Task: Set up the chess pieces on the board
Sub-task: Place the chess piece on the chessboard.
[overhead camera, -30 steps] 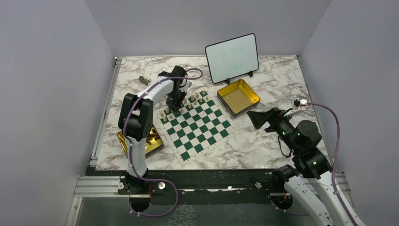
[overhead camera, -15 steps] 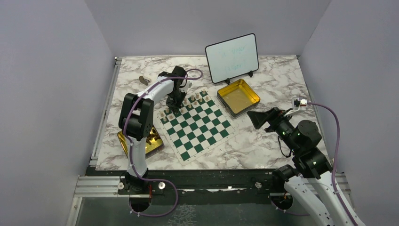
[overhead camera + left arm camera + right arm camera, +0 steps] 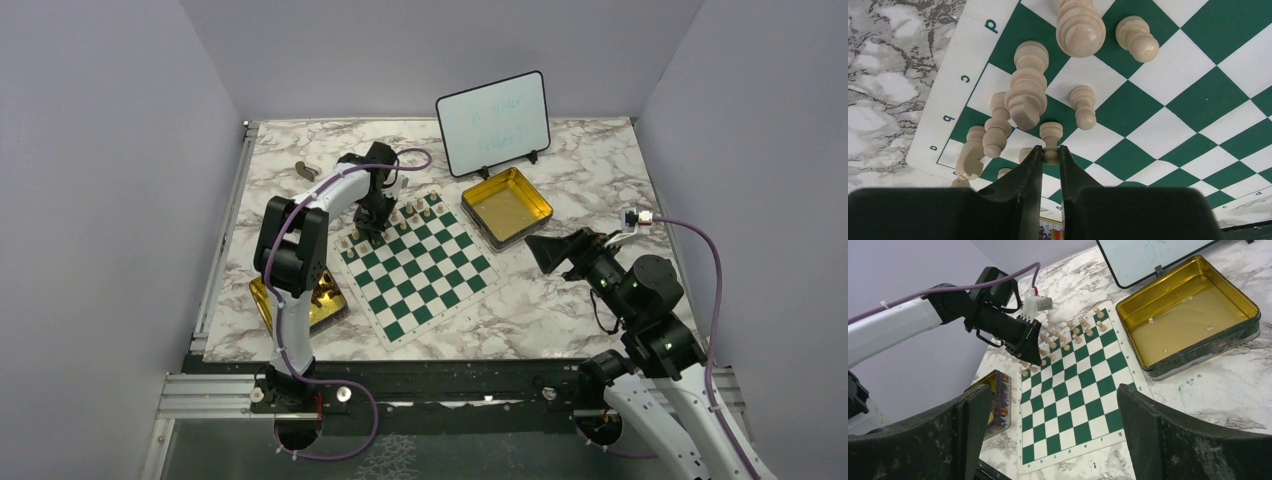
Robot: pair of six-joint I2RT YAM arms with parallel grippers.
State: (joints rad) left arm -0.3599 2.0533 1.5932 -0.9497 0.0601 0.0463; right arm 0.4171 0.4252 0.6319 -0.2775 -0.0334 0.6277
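The green and white board lies mid-table. Several pale chess pieces stand in two rows along its far-left edge. My left gripper reaches down over those rows. In the left wrist view its fingertips press both sides of a pale pawn's head, and the pawn stands upright on a square near the board corner. Taller pale pieces stand just beyond it. My right gripper hovers right of the board, wide open and empty.
An open gold tin sits right of the board, with a small framed whiteboard behind it. Another gold tin lies by the left arm's base. A dark piece lies on the marble at far left.
The left arm's elbow has shifted very slightly; its gripper stays over the same pieces. The right arm has not moved.
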